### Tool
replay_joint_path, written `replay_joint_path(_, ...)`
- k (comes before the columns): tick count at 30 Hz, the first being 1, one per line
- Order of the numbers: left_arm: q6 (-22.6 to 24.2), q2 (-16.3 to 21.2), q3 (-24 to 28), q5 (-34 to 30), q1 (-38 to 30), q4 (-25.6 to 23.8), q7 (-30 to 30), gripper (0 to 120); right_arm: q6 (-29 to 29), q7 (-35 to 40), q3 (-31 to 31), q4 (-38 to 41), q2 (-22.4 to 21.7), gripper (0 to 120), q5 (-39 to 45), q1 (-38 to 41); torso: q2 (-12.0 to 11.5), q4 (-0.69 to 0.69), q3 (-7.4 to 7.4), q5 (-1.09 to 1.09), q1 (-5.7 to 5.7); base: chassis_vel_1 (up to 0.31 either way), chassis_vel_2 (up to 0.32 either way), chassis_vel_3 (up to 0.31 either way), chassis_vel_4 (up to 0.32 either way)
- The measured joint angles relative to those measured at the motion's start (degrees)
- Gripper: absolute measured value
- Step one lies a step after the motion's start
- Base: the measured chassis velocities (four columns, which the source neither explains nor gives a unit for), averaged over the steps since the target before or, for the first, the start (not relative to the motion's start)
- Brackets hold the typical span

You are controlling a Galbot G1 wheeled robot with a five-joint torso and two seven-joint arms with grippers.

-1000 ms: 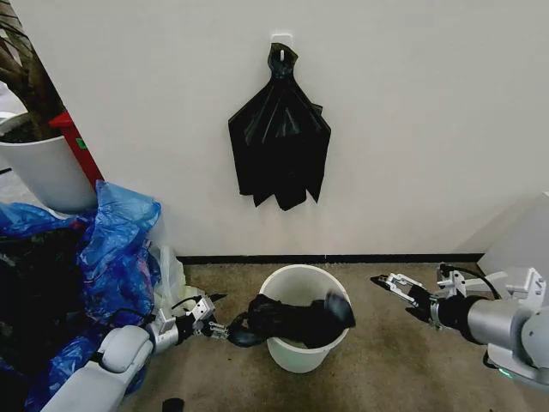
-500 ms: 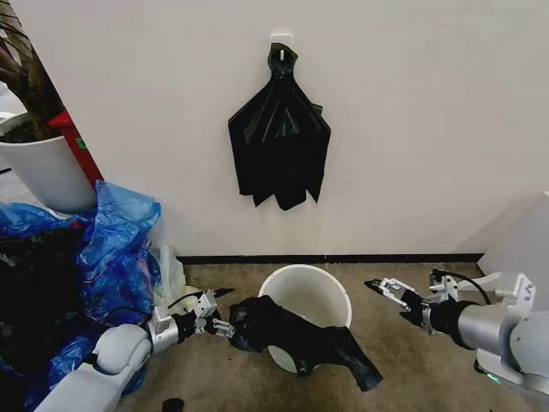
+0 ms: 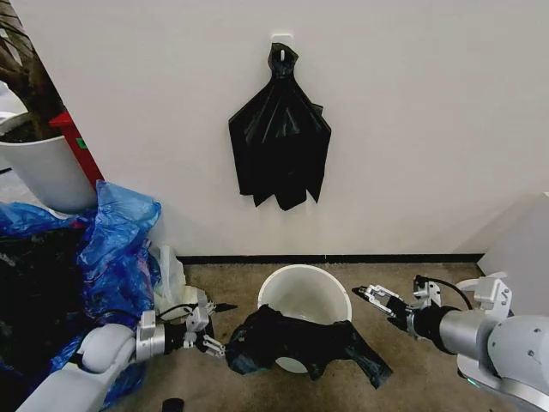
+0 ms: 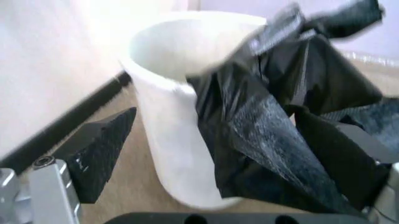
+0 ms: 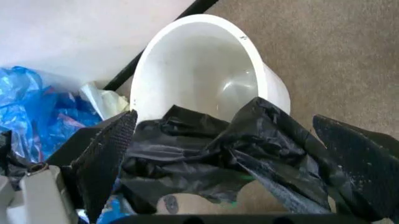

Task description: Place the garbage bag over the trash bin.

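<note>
A: Where is the garbage bag (image 3: 300, 343) lying at this moment?

B: It is hanging over the near side of the trash bin (image 3: 302, 292); it is crumpled, covering the front part of the rim and falling down the outside wall; one end is sticking out in the air to the robot's right of the bin; the back part of the rim and the inside of the bin are staying bare.

A: And the left gripper (image 3: 208, 329), what is it doing?

B: It is reaching low at the left of the bin, just beside the bag's bunched end; in the left wrist view one black finger (image 4: 100, 149) is standing apart from the bag (image 4: 281, 135), so the jaws are looking spread; I cannot tell for sure if the other finger is touching the plastic.

A: The right gripper (image 3: 373, 298)?

B: It is hovering at the right of the bin, near the rim; its two fingers are spread wide, and in the right wrist view the bag (image 5: 212, 154) is lying between them, over the bin (image 5: 187, 79); it is pinching nothing.

A: What else is standing around?

B: A bunch of black bags (image 3: 279, 142) is hanging on the wall (image 3: 429, 129); blue plastic bags (image 3: 116, 245) are piled at the left, under a white plant pot (image 3: 43, 172).
</note>
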Motion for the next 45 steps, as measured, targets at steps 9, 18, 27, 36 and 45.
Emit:
replay_joint_path(9,1.3,0.1,-1.0,-0.1,-0.3,0.5,12.6,100,0.0,0.0,-0.5,0.0,0.1,100,-1.7,-0.3,0.0,0.02,0.00,0.00,0.00,0.000,0.000,0.000,0.000)
replay_joint_path(18,1.4,-0.1,-1.8,-5.3,0.6,-1.2,9.7,100,0.0,-0.8,-1.0,0.0,0.7,100,-4.6,-0.9,0.0,0.01,0.00,0.01,0.00,0.000,0.000,0.000,0.000)
replay_joint_path(27,1.9,-1.4,-1.9,-15.0,5.5,-12.0,-21.4,100,-0.1,-17.0,-2.5,-0.2,-1.5,100,-20.5,-0.6,0.0,0.01,0.00,0.01,0.00,0.000,0.000,0.000,0.000)
replay_joint_path(36,8.2,-0.7,-1.8,-15.5,9.7,-27.8,-54.3,100,-0.1,-60.9,-3.5,-12.8,-6.8,100,-63.7,1.3,0.0,-0.02,0.00,0.02,0.00,0.000,0.000,0.000,0.000)
replay_joint_path(45,18.0,1.1,-2.8,-16.8,11.2,-35.6,-65.5,100,-0.1,-80.3,-6.7,-25.5,-13.3,100,-77.3,9.0,0.0,0.02,0.00,0.04,0.00,0.000,0.000,0.000,0.000)
